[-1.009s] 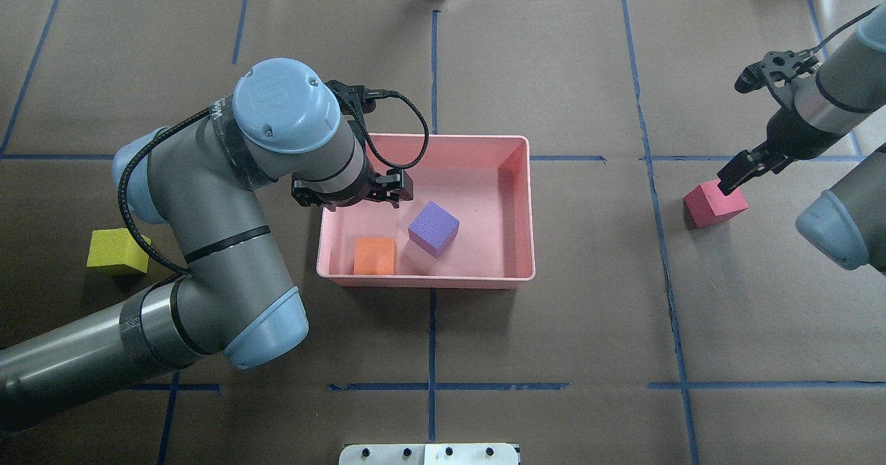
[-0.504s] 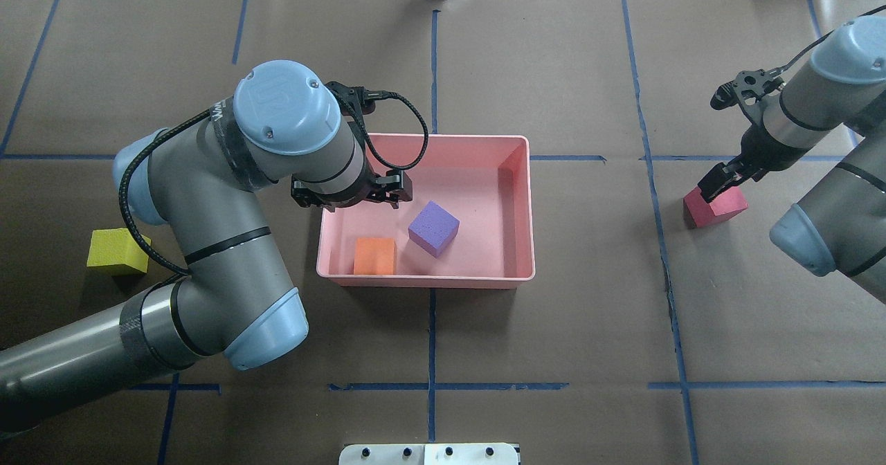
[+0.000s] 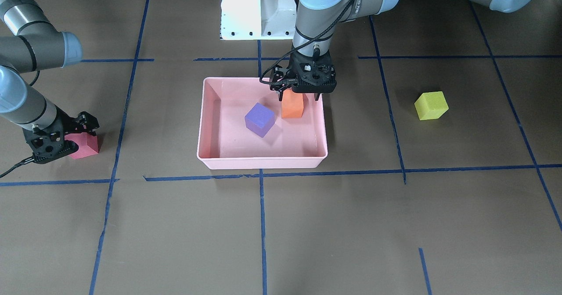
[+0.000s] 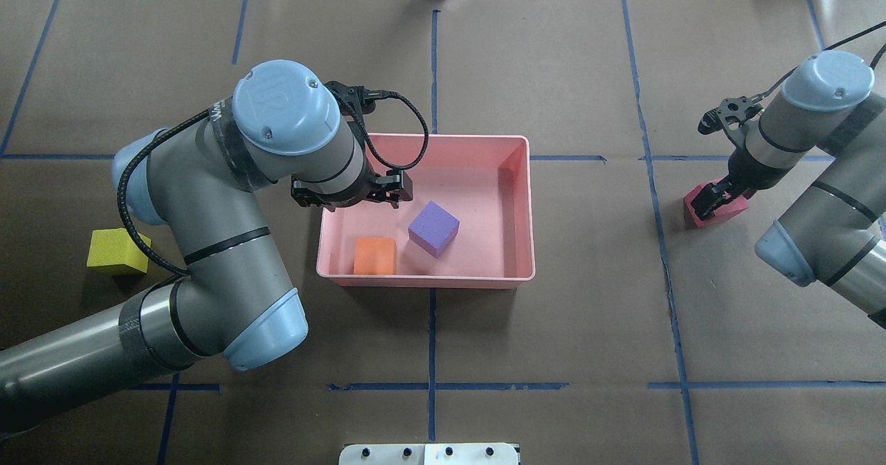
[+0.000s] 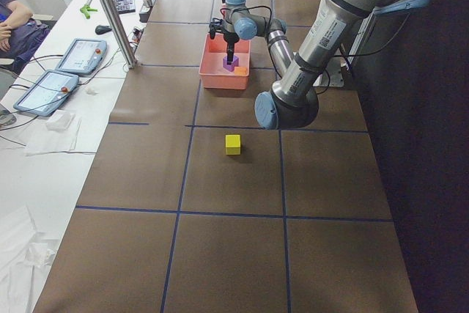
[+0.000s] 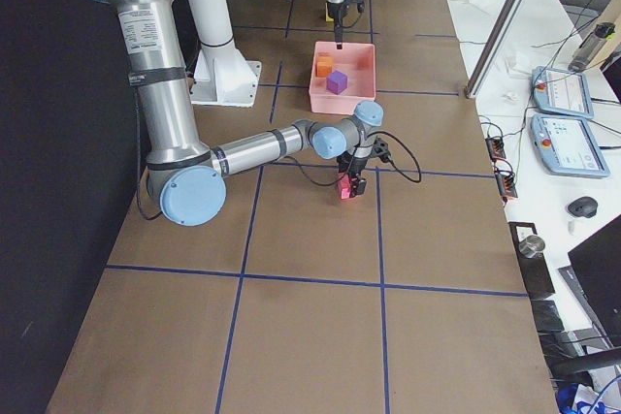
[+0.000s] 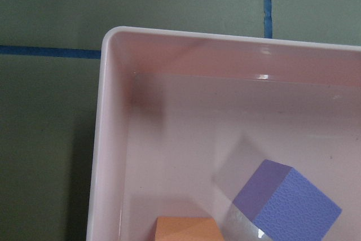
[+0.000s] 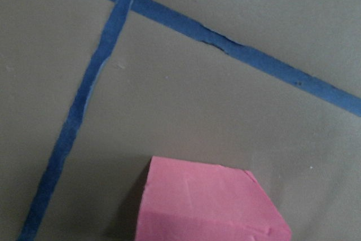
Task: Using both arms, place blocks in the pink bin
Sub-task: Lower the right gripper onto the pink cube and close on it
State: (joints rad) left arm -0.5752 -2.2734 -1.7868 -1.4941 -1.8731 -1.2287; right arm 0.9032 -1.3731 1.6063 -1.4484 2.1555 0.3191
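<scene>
The pink bin (image 4: 527,209) holds the purple block (image 4: 433,228) and the orange block (image 4: 375,255); both also show in the left wrist view, purple (image 7: 287,198) and orange (image 7: 186,229). My left gripper (image 3: 298,96) is open and empty, hovering above the orange block (image 3: 293,107) at the bin's corner. The red block (image 4: 735,205) stands on the table at the right. My right gripper (image 4: 709,201) is low over it, its fingers open and straddling it. The yellow-green block (image 4: 116,250) sits alone at the far left.
Brown paper with blue tape lines covers the table. The white robot base (image 3: 257,9) stands at the near edge in the middle. My left arm's elbow (image 4: 208,243) lies between the yellow-green block and the bin.
My right gripper has moved almost straight down, from above the red block to low over it. My left arm and the blocks in the bin have not moved.
</scene>
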